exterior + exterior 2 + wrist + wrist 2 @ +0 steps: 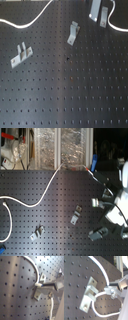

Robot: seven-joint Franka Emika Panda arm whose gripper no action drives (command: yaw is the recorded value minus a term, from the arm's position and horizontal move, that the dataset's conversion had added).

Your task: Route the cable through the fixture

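Observation:
The white cable (pixel 42 198) runs from the board's far edge in a curve toward the second exterior view's left; in the first exterior view it (pixel 30 22) crosses the top left corner. In both wrist views my gripper (pixel 112 290) (pixel 43 285) is shut on the cable (pixel 105 277) right beside a small metal bracket fixture (pixel 88 294) (pixel 38 293). A loop of cable passes at this bracket's upright tabs. In the first exterior view the gripper (pixel 95 10) stands at the top right, next to that bracket (pixel 103 17).
Two more metal brackets are bolted to the black perforated board (pixel 65 95): one in the middle (pixel 73 32) (pixel 76 216), one at the first exterior view's left (pixel 21 55) (pixel 37 233). The white arm (pixel 120 203) fills the second exterior view's right. Clutter lies behind the board.

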